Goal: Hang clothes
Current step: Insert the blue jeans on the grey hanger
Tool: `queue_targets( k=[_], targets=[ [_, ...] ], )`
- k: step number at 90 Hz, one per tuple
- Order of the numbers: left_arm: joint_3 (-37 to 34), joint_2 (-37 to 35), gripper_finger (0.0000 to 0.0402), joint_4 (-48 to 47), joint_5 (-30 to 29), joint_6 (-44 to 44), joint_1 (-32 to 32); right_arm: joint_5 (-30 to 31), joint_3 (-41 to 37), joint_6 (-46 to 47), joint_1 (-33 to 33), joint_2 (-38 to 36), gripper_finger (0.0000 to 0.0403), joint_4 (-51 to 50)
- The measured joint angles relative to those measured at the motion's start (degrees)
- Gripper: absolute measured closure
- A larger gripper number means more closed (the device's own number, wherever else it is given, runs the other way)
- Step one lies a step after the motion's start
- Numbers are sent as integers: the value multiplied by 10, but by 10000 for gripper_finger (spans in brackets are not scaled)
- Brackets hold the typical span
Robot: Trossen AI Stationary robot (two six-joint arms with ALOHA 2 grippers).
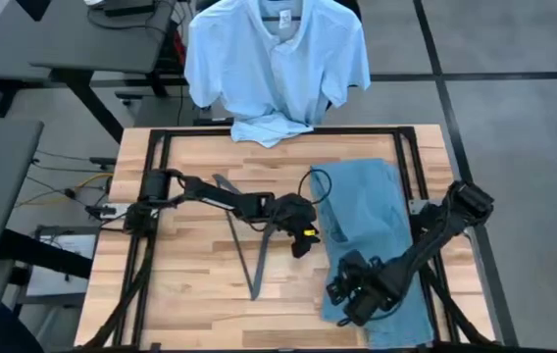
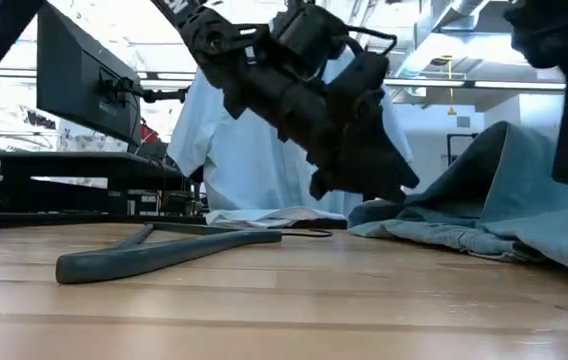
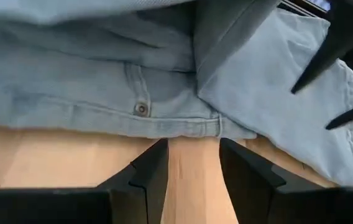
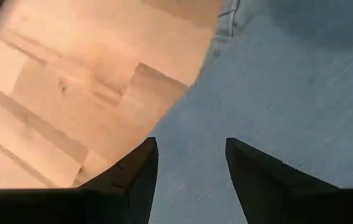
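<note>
Jeans, light blue denim: lying crumpled along the right half of the bench, waistband edge with a rivet button facing the left arm; not yet hung. Collared shirt, pale blue-white, short-sleeved: already hanging beyond the far edge of the bench, its hem draped just onto the bench top; judged the finished part of the task. Black t-shirt: not seen in any view. Hanger, dark grey, lying flat on the bare wood near bench centre, just left of the jeans, apparently empty and unused. Left tool: low over the bench between hanger and jeans, fingers spread with bare wood showing between them, pointed at the jeans' waistband and close to it but holding nothing. Right tool: over the near part of the jeans, fingers spread above the denim, nothing pinched. Progress, as a judgement: one garment up; the jeans remain to be gripped, put on the hanger and hung, with neither tool yet closed on cloth.
</note>
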Motion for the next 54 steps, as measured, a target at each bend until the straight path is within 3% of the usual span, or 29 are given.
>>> queue_targets(
  k=[40, 54],
  targets=[
    [0, 1, 275, -19, 0, 48, 8, -9, 0, -21, 3, 0, 227, -4],
    [0, 1, 275, 24, 3, 8, 2, -23, 0, -20, 11, 0, 227, 16]
  ],
)
